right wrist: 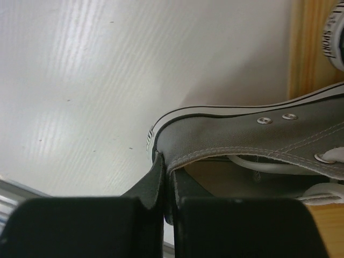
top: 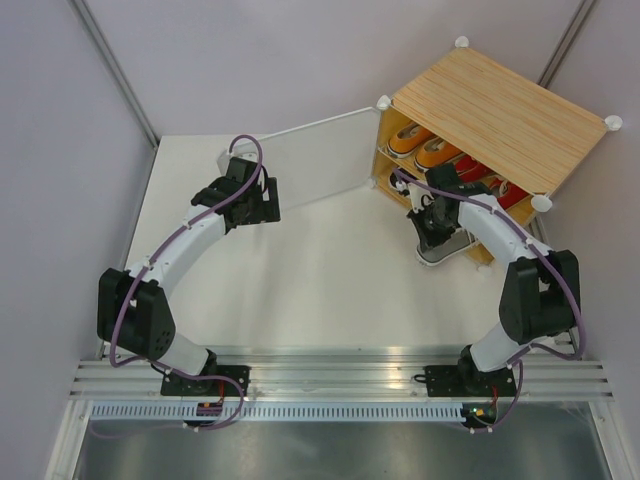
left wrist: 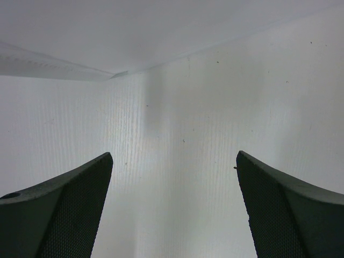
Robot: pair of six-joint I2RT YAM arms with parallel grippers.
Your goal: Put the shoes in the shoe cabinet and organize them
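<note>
Right gripper [right wrist: 165, 171] fingers are pinched together on the heel collar of a grey shoe [right wrist: 242, 134], which stretches off to their right, just in front of the open shoe cabinet [top: 500, 110]. Orange shoes [top: 425, 147] and red shoes [top: 487, 180] sit inside it, beyond the fingertips. Left gripper [left wrist: 174, 158] fingers stand wide apart, holding nothing, with the frosted door [left wrist: 177, 118] just ahead of them.
</note>
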